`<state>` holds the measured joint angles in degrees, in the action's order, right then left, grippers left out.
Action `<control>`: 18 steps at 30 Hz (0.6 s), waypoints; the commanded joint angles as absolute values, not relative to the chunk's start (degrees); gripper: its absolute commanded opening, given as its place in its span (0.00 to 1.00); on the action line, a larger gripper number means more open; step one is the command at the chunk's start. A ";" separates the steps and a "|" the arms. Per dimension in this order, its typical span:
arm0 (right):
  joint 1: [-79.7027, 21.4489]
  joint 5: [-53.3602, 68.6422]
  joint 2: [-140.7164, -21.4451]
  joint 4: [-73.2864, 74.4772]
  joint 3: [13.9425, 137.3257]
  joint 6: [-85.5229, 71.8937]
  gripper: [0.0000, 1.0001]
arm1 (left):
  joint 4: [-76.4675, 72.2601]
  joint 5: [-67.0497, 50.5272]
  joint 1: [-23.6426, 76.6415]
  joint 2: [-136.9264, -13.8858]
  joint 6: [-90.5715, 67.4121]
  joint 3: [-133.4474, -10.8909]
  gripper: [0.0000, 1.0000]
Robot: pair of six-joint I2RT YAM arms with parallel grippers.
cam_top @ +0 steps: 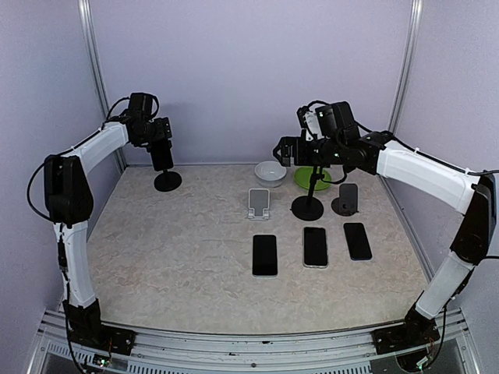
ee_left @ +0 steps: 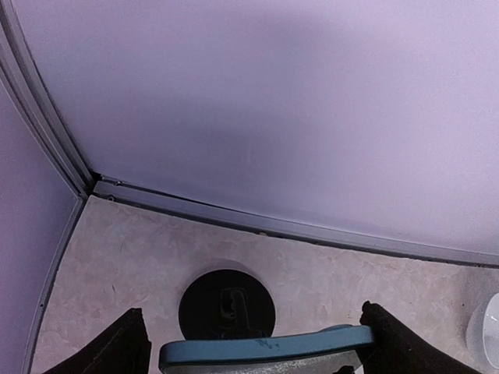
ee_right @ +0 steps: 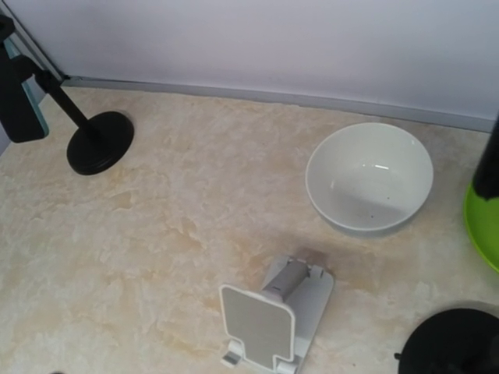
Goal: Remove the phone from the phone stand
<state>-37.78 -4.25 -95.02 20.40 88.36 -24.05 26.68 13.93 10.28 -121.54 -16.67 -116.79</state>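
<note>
Blue-cased phone [ee_left: 265, 352] sits on the black phone stand [ee_left: 226, 312], far left. The left gripper [ee_left: 257, 347] straddles it, wide, not yet clamped. The right gripper [cam_top: 282, 149] is open and empty. The lifting is left.

I count four phones: three flat in a row, left phone [cam_top: 265, 255], middle phone [cam_top: 315, 246], right phone [cam_top: 358, 241], plus one mounted phone [cam_top: 161, 157] far left. Four stands: black disc stand [cam_top: 168, 181], white folding stand [cam_top: 260, 204], black pole stand [cam_top: 307, 208], squat dark stand [cam_top: 347, 201]. Two bowls, white bowl [cam_top: 270, 172] and green bowl [cam_top: 302, 179], and two robot arms, left arm [cam_top: 78, 167] and right arm [cam_top: 425, 175].
</note>
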 commanded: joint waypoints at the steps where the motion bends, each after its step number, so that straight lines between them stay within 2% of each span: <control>1: -37.01 -4.18 -95.71 21.22 90.61 -23.82 1.00 | 27.16 12.82 10.56 -122.98 -17.27 -118.73 0.86; 4: -36.83 -4.14 -95.80 21.31 90.93 -23.61 1.00 | 27.16 12.38 10.50 -123.31 -17.57 -118.77 0.82; 14: -36.57 -1.82 -96.17 20.81 91.36 -23.20 1.00 | 26.58 11.69 10.45 -121.57 -19.09 -118.56 0.56; 18: -36.56 0.62 -96.00 19.10 90.95 -22.74 1.00 | 26.96 10.70 10.62 -119.79 -20.52 -117.75 0.48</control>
<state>-37.15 -2.26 -95.74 20.91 89.62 -23.53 26.68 12.56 10.41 -122.43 -18.20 -117.36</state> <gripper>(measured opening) 0.999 0.747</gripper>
